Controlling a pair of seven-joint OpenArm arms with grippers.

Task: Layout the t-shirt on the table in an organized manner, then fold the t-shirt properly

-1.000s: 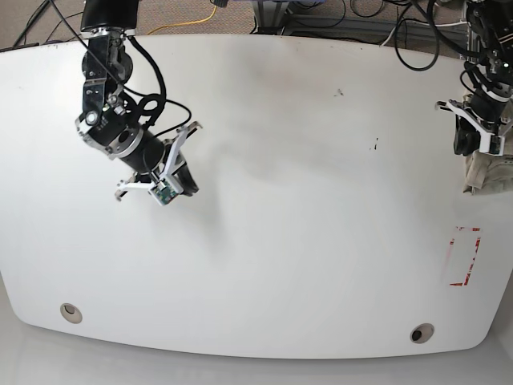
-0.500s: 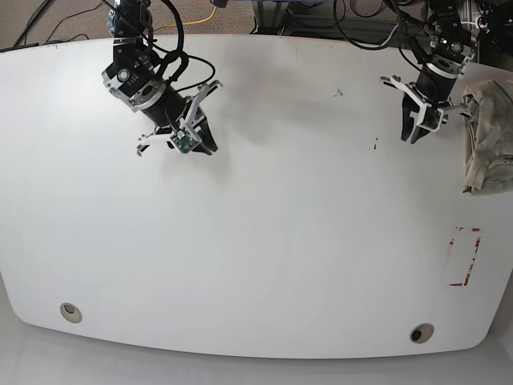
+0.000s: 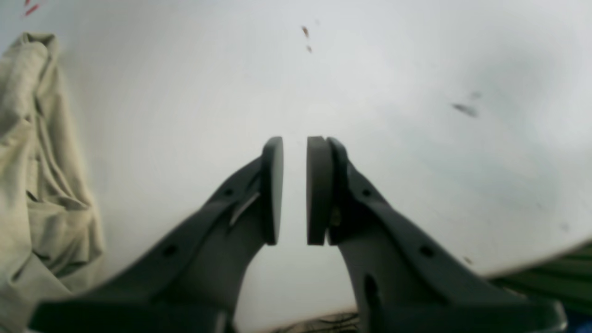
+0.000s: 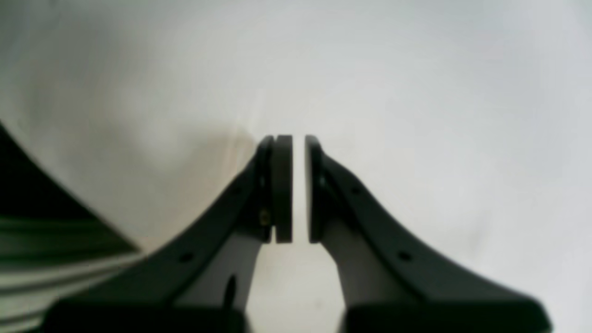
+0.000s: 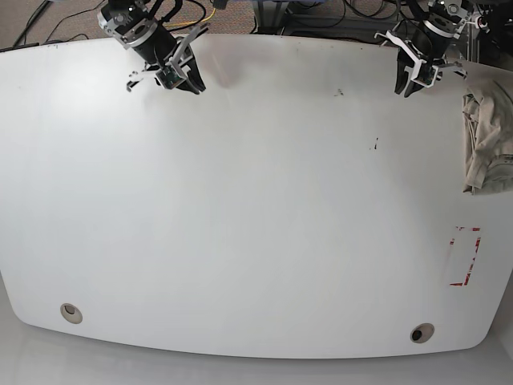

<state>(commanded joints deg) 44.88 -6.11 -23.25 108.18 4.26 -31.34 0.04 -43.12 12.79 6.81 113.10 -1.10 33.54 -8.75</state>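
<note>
- Standing over the table, I see a wide white glossy top with rounded corners, almost all of it bare.
- At the far right edge in the base view, the t-shirt lies folded in a wrinkled beige bundle, partly cut off by the frame; it is not spread out.
- Near the far right corner, the left gripper hangs over the tabletop, close to the shirt but apart from it.
- From the left wrist camera, the left gripper has its two dark pads nearly together, with a thin slit of white table showing between them and nothing caught there.
- In that same view, the shirt sits off to the left side, clear of the fingers.
- Toward the far left corner, the right gripper points down over bare table, well apart from the shirt.
- From the right wrist camera, the right gripper likewise has its pads almost closed on a narrow gap, holding nothing, with only white surface beneath it.
- On the right side nearer the front edge, a small rectangle of red tape is stuck to the table, just below the folded shirt and not touching it.
- Along the front edge sit two round grommet holes, one near each corner.
- A few dark specks mark the surface between the left gripper and the middle of the table.
- Beyond the far edge, cables trail across the floor.
</note>
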